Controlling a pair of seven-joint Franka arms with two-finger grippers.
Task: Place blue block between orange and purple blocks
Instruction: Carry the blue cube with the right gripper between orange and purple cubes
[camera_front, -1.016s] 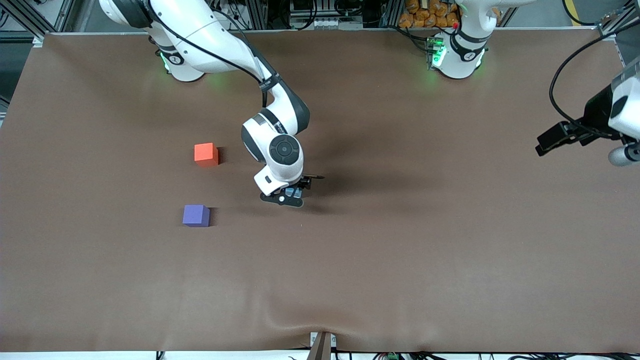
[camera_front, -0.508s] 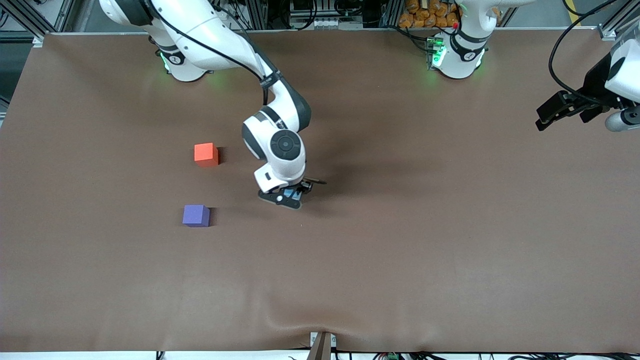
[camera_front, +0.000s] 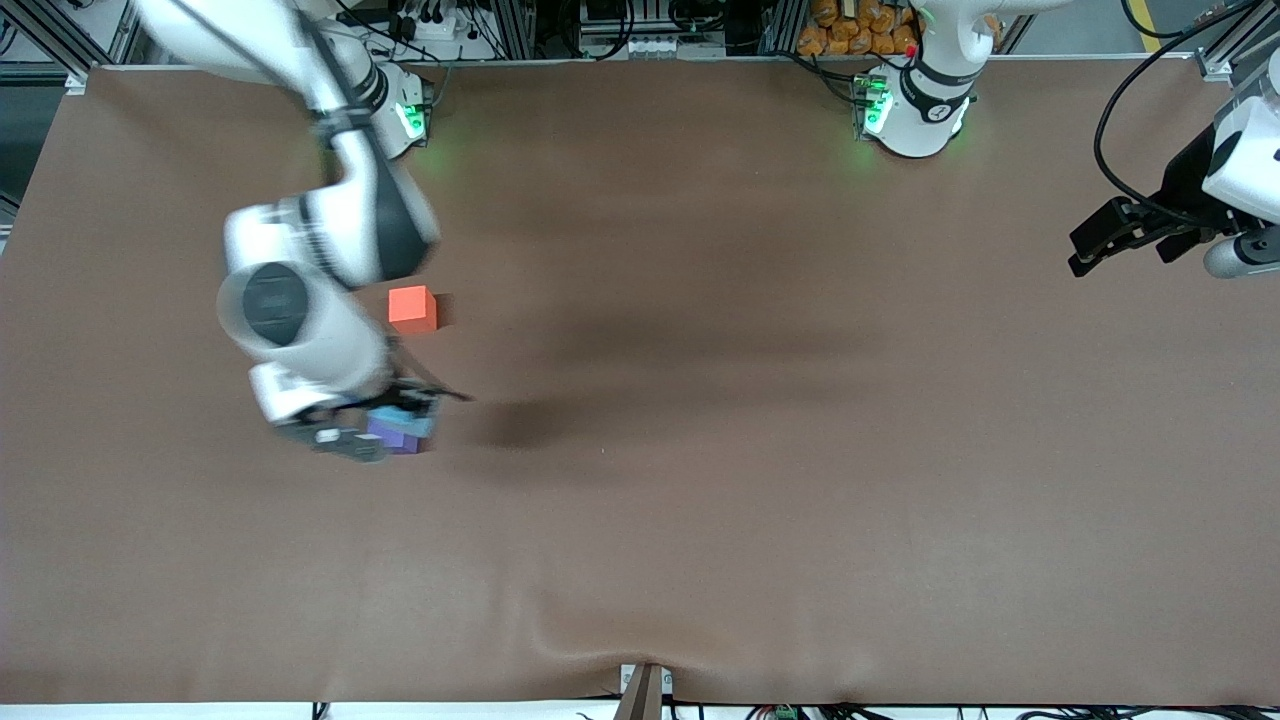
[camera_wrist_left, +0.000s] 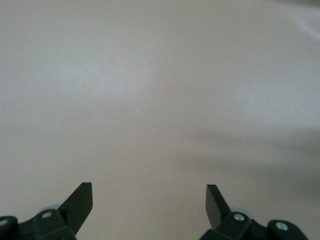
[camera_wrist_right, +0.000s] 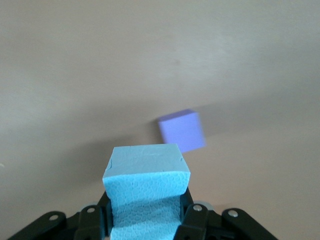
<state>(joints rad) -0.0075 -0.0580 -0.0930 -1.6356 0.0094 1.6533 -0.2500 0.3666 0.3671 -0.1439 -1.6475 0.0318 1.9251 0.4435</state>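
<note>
My right gripper (camera_front: 395, 425) is shut on the blue block (camera_wrist_right: 146, 187) and holds it in the air over the purple block (camera_front: 398, 437), which it partly hides in the front view. In the right wrist view the purple block (camera_wrist_right: 182, 131) lies on the table past the blue block. The blue block shows as a sliver in the front view (camera_front: 418, 424). The orange block (camera_front: 412, 308) lies on the table, farther from the front camera than the purple block. My left gripper (camera_front: 1082, 262) is open and empty, up over the left arm's end of the table; its view shows (camera_wrist_left: 149, 197) only bare table.
The brown table cover (camera_front: 750, 450) has a wrinkle at its near edge by a small bracket (camera_front: 642, 690). Cables and equipment stand along the edge by the robot bases.
My right arm has swung fast from the table's middle toward the right arm's end, carrying the blue block to over the purple block. My left gripper has shifted only slightly.
</note>
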